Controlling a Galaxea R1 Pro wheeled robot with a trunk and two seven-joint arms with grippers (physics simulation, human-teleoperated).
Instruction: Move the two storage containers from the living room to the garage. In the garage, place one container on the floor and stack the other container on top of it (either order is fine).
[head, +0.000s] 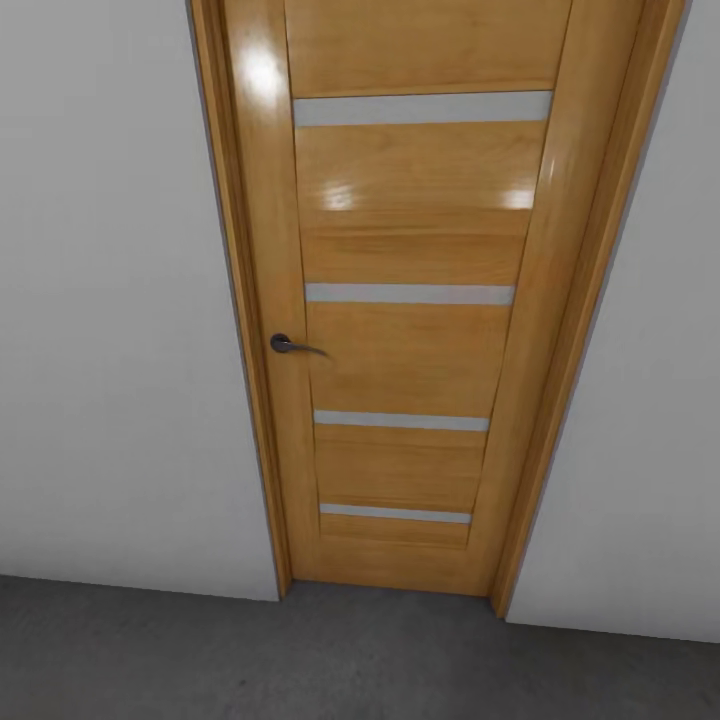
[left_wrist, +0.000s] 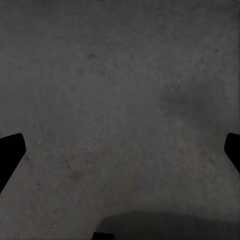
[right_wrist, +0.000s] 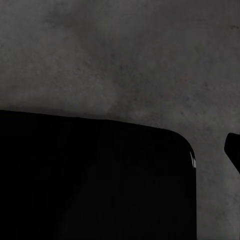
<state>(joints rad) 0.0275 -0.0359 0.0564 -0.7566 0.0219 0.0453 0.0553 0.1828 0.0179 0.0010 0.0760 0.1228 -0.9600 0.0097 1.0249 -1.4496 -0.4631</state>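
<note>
The floor (head: 150, 650) is a dark grey concrete surface, rough and speckled. In the head view it lies as a band along the lower edge, under a closed door (head: 405, 350) and the white wall (head: 110, 300) on both sides of it. The wall is plain and smooth. The door is of glossy honey-coloured wood with visible grain and some bright reflections of light. Four narrow pale grey strips (head: 408, 293) cross its middle panel horizontally. A wooden frame (head: 580, 330) of the same colour surrounds it. A small dark metal handle (head: 290, 345), a lever on a round base, sits at the door's left side, at about half of its visible height. The top of the door is cut off by the edge of the picture.

In the left wrist view the left gripper (left_wrist: 120, 152) is spread wide. Its two black fingertips (left_wrist: 10, 155) stand at opposite edges of the picture, and between them there is just the same grey concrete with faint blotches. A soft shadow (left_wrist: 170, 225) and a small black piece that I cannot identify are at the edge of this picture.

In the right wrist view one black fingertip (right_wrist: 233, 150) of the right gripper (right_wrist: 120, 152) shows against the concrete. A large black shape (right_wrist: 95, 180) with one rounded corner covers the other side. It is featureless and I cannot tell what it is. For this reason I also cannot tell how far the right fingers are apart.
</note>
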